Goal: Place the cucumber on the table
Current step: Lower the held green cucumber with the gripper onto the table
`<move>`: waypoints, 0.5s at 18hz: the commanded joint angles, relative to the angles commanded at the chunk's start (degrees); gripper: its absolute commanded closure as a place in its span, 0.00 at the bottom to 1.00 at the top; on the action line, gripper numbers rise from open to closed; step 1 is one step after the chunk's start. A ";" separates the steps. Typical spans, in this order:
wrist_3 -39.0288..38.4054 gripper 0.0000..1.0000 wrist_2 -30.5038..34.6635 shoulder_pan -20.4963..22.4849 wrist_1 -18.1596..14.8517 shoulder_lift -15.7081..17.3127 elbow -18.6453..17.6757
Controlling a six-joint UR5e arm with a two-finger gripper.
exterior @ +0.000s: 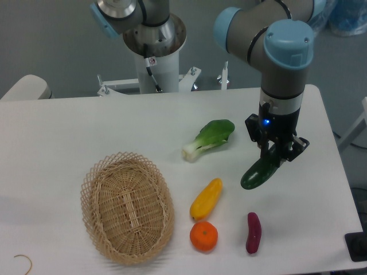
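Observation:
The dark green cucumber (259, 171) hangs tilted in my gripper (277, 152), its lower end pointing down-left well above the white table (86, 132), at the right side. My gripper's fingers are shut on the cucumber's upper end. The lower tip does not touch the tabletop.
A bok choy (209, 138) lies left of the gripper. A yellow vegetable (206, 198), an orange (203, 236) and a purple sweet potato (253, 232) lie in front. An oval wicker basket (127, 207) stands at the front left. The arm's base (153, 63) is at the back.

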 joint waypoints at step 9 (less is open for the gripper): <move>0.09 0.77 0.00 0.79 0.00 -0.18 0.44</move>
